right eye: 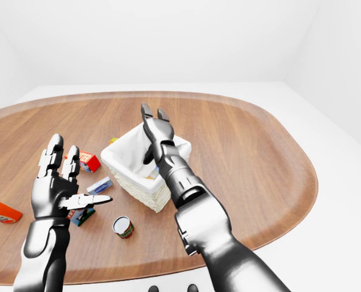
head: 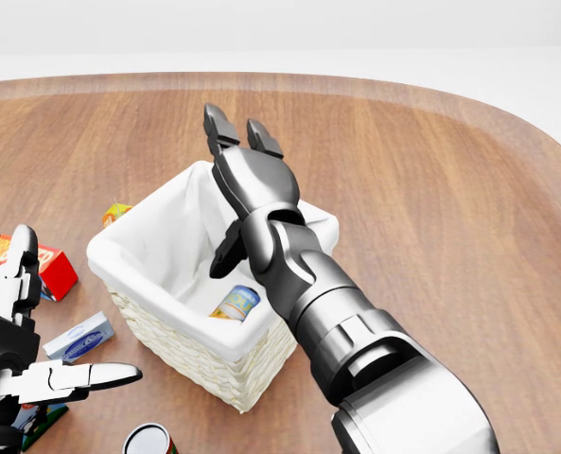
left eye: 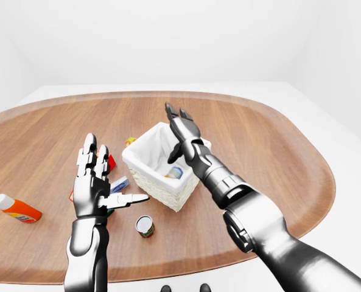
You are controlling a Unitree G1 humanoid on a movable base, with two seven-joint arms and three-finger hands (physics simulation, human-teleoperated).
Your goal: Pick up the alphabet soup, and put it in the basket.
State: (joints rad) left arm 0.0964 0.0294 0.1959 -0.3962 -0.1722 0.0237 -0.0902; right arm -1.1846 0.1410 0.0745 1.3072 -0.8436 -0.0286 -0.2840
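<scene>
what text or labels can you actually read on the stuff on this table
None can be read.
Alphabet soup lying in the basket: label too blurred.
Blue and white box: print too small.
Red box: no legible text.
Can at the head view's bottom edge: label unreadable.
Orange bottle: too small.

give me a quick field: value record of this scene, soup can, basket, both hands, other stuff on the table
alphabet soup: lying on its side inside the basket
basket: white woven, cloth lined, on the wooden table
right hand: open above the basket, holding nothing
left hand: open, raised at the left, empty
second can: upright on the table, below the basket in the left-eye view
orange bottle: lying at far left
small boxes: left of the basket
</scene>
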